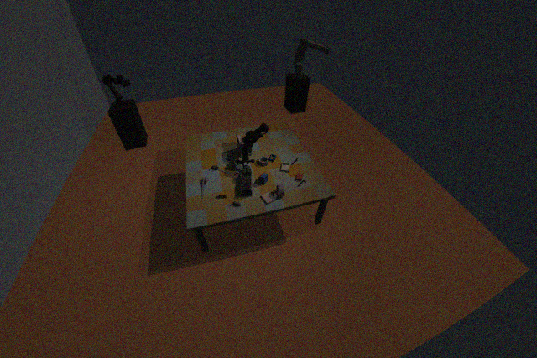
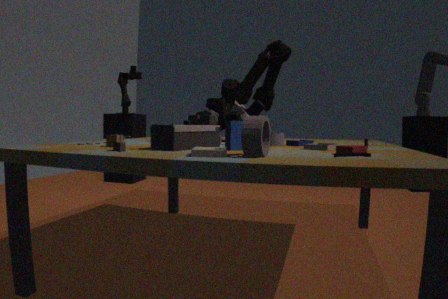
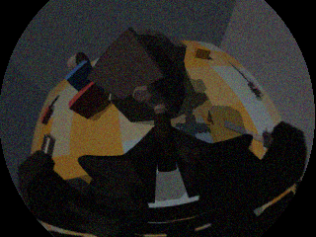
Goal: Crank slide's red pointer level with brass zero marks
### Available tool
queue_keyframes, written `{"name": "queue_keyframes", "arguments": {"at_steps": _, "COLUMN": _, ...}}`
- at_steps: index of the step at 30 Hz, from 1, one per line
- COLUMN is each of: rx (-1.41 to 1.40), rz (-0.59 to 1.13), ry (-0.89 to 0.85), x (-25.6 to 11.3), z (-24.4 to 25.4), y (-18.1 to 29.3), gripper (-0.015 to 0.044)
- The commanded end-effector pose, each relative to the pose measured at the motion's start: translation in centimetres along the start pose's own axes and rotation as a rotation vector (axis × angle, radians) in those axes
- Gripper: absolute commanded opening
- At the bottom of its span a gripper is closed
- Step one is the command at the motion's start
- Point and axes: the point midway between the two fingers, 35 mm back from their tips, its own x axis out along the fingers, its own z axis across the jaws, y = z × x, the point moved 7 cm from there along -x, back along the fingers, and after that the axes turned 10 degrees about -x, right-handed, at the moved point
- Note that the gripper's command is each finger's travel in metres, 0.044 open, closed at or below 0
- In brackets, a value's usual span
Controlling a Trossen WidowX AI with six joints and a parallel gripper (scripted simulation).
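The crank machine [image 1: 243,184] [image 2: 195,138] [image 3: 125,66] is a long, dark grey-brown box on the table. My gripper [image 1: 244,164] [image 3: 161,128] is at its crank end, low over the table. The fingers are nearly together, shut on the dark crank handle, which is mostly hidden between them. In the exterior view the fingertips are hidden behind nearer objects. The red pointer and the two brass marks cannot be made out in any view, so their alignment cannot be told.
A blue block [image 1: 262,179] [image 2: 233,135] [image 3: 79,76] stands beside the machine. A grey ring [image 2: 249,140] stands near it. A red block [image 1: 299,177] [image 2: 351,150] and a yellow block [image 2: 111,140] [image 3: 202,53] lie farther out. Two other arms stand on dark pedestals beyond the table.
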Motion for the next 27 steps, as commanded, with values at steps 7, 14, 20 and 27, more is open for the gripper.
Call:
{"name": "queue_keyframes", "arguments": {"at_steps": 7, "rx": 0.011, "rz": -0.004, "ry": 0.019, "x": -0.5, "z": -0.9, "y": -0.3, "gripper": 0.0000}}
{"name": "queue_keyframes", "arguments": {"at_steps": 14, "rx": 0.011, "rz": -0.004, "ry": 0.019, "x": -0.8, "z": -1.2, "y": -0.5, "gripper": 0.0000}}
{"name": "queue_keyframes", "arguments": {"at_steps": 20, "rx": 0.011, "rz": -0.004, "ry": 0.019, "x": -1.0, "z": -1.3, "y": -0.7, "gripper": 0.0000}}
{"name": "queue_keyframes", "arguments": {"at_steps": 27, "rx": 0.010, "rz": -0.004, "ry": 0.019, "x": -1.3, "z": -1.5, "y": -1.0, "gripper": 0.0000}}
